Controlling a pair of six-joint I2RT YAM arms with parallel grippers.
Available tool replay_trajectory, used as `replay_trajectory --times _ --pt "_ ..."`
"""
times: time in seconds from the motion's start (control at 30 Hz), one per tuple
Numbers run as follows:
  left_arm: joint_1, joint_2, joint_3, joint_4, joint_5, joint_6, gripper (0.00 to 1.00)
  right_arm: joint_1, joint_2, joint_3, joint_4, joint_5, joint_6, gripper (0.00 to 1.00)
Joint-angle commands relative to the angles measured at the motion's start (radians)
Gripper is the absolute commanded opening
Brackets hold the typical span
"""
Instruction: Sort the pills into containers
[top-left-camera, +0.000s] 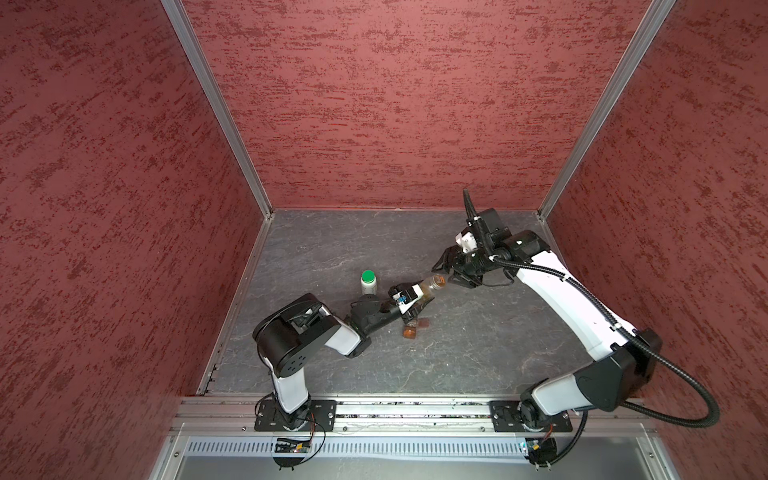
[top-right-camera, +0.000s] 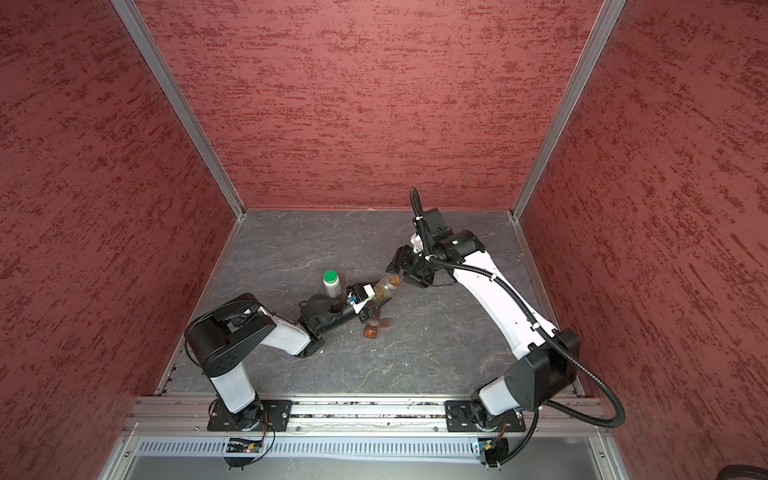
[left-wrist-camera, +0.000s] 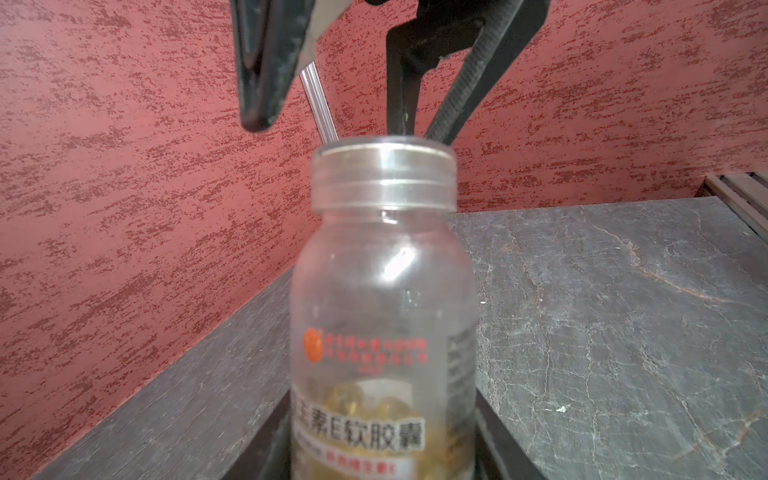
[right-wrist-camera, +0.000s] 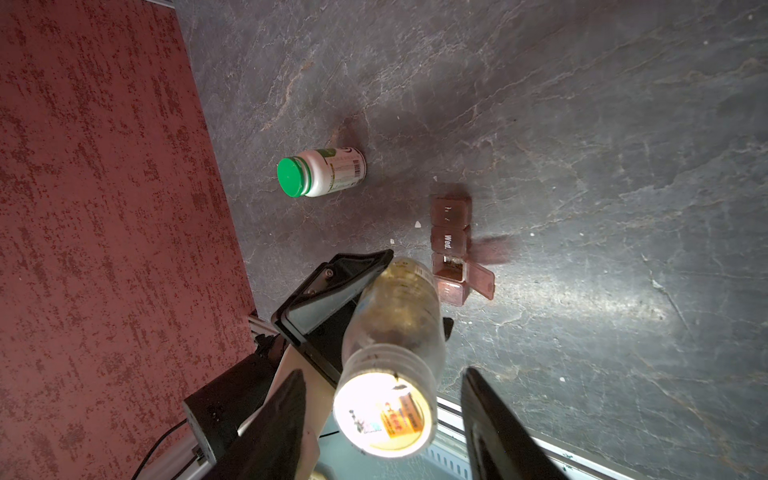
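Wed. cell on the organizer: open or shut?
Shut: the Wed. cell is covered, label facing up. The neighbouring cell is open, flap swung out.

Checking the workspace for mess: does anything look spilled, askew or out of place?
Small white flecks lie scattered on the table beside the pill organizer; too small to identify. One organizer cell's lid stands flipped open. The left gripper holds the clear bottle tilted above the table.
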Motion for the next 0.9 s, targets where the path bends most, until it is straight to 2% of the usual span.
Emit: replay_trajectory --times 0.0,0.1,0.43,0.87 --pt "-0.006 0.024 0.011 0.03 -0.016 0.015 0.0 0.005 0.003 -0.012 0.018 -0.008 0.006 0.56" --pt "-0.007 0.027 0.012 0.029 -0.016 0.014 0.0 0.011 0.009 -0.017 0.014 -0.015 0.003 0.54" --pt "-0.008 0.038 0.017 0.029 -0.018 0.016 0.0 0.037 0.042 0.0 -0.017 -0.004 -0.014 0.54" --pt "-0.011 0.03 0.02 0.004 -0.01 0.006 0.0 0.043 0.048 -0.005 -0.028 0.007 -0.025 0.38"
